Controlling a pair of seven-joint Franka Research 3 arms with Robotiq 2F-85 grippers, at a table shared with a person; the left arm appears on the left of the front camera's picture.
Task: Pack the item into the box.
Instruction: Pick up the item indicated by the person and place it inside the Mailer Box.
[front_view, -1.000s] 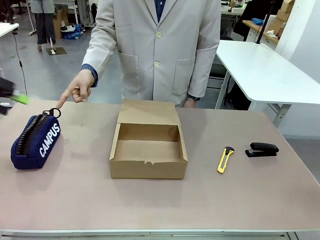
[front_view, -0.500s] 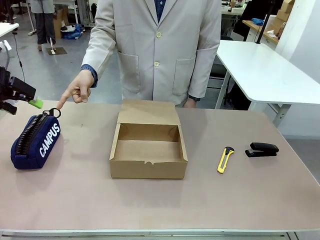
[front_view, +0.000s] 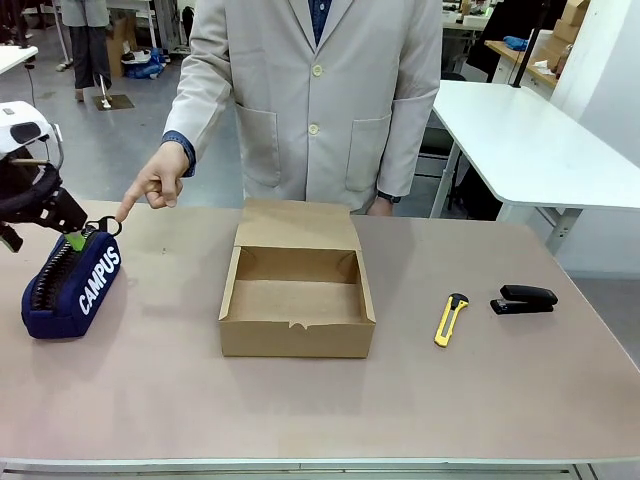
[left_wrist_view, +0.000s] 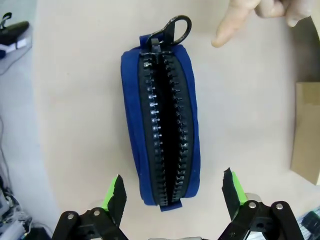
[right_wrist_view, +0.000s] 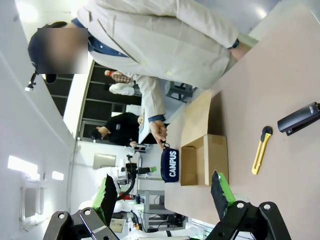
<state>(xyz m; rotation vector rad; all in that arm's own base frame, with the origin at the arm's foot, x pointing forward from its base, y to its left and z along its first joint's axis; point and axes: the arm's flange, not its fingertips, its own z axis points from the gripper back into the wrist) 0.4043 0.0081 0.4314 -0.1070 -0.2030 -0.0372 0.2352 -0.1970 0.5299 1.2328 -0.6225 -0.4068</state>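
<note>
Front cam: pouch (navy, white "CAMPUS") lies on table at 9 o'clock of box, well apart from it. Box is open, flap lid folded back toward 12.

L claw is above pouch with jaws wide, nothing held. In L wrist cam the green pads stand either side of pouch's 6 o'clock end, set wider than pouch. Zip runs 12–6, ring pull at 12.

Person's hand is at 1 o'clock of pouch, index finger pointing down near ring pull, not touching.

R claw is wide open and empty, well away from the table things.

Yellow knife sits at 3 o'clock of box. Black stapler is near knife, at its 3 o'clock.
</note>
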